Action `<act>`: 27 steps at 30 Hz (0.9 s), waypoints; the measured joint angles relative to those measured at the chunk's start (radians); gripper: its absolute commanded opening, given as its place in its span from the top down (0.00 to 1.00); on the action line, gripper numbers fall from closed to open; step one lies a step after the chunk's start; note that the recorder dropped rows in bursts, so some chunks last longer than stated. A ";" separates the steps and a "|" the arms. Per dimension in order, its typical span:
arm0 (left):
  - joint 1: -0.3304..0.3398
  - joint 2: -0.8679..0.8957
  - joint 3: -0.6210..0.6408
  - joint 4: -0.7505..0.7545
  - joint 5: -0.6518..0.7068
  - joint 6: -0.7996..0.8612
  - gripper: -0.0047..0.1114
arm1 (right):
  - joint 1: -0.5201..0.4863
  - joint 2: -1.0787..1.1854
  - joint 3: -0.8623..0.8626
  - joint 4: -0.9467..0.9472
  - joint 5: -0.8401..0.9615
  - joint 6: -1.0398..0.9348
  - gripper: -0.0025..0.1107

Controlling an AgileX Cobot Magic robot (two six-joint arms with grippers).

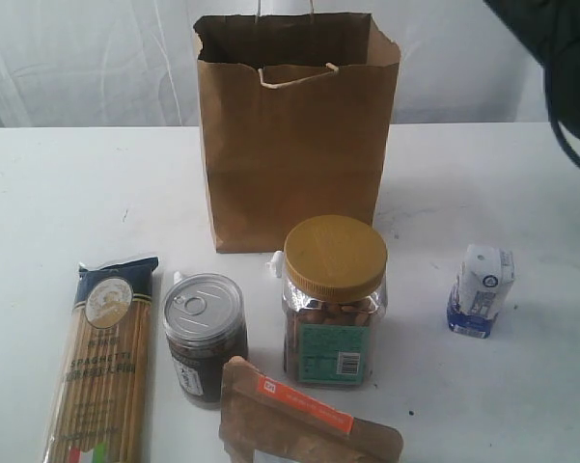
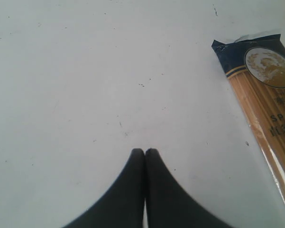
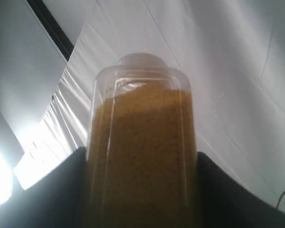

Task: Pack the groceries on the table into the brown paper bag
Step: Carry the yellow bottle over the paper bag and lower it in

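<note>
While poised over a bare stretch of the large flat white surface (image 2: pixel 61 71), has the dark left tool (image 2: pixel 144 151) pressed together tip against tip, nothing between. Shows, off to one side of that tool, the blue-topped end of the long clear spaghetti packet (image 2: pixel 263 118), lying flat and untouched. Pinches in the right tool (image 3: pixel 140 159) a clear plastic bottle of yellow grains (image 3: pixel 140 109), one dark finger against each flank, rounded pale end pointing toward white draped sheeting (image 3: pixel 237 57). Has, at back centre of the surface, the tall brown kraft-paper bag (image 1: pixel 294 154) upright, mouth open, twisted handles up. Lines up in front of it, left to right: spaghetti packet, dark jar with silver pull-tab lid (image 1: pixel 205 333), clear nut jar with gold screw lid (image 1: pixel 334 299) and, well apart, small white-and-blue carton (image 1: pixel 483 289), standing. Lays nearest the camera a brown pouch with orange label (image 1: pixel 304 424), just in front of both jars.
</note>
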 measured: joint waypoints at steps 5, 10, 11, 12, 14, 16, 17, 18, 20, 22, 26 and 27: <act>0.000 0.000 0.000 0.000 0.000 0.000 0.96 | -0.071 0.168 -0.044 -0.016 -0.211 0.104 0.98; 0.000 0.000 0.000 0.000 0.000 0.000 0.96 | -0.090 0.300 -0.104 -0.064 -0.302 0.103 0.98; 0.000 0.000 0.000 0.000 0.000 0.000 0.96 | -0.090 0.322 -0.115 -0.085 -0.300 0.060 0.98; 0.000 0.000 0.000 0.000 0.000 0.000 0.96 | -0.090 0.343 -0.124 -0.099 -0.298 0.020 0.98; 0.000 0.000 0.000 0.000 0.000 0.000 0.96 | -0.090 0.364 -0.141 -0.115 -0.290 -0.065 0.98; 0.000 0.000 0.000 0.000 0.000 0.000 0.96 | -0.090 0.367 -0.154 -0.115 -0.261 -0.162 0.98; 0.000 0.000 0.000 0.000 0.000 0.000 0.96 | -0.090 0.367 -0.155 -0.115 -0.244 -0.213 0.98; 0.000 0.000 0.000 0.000 0.000 0.000 0.96 | -0.090 0.367 -0.156 -0.115 -0.228 -0.250 0.98; 0.000 0.000 0.000 0.000 0.000 0.000 0.96 | -0.090 0.367 -0.156 -0.115 -0.192 -0.311 0.98; 0.000 0.000 0.000 0.000 0.000 0.000 0.96 | -0.090 0.367 -0.156 -0.115 -0.151 -0.368 0.98; 0.000 0.000 0.000 0.000 0.000 0.000 0.96 | -0.090 0.367 -0.157 -0.113 -0.063 -0.463 0.98; 0.000 0.000 0.000 0.000 0.000 0.000 0.96 | -0.090 0.367 -0.157 -0.113 -0.045 -0.490 0.98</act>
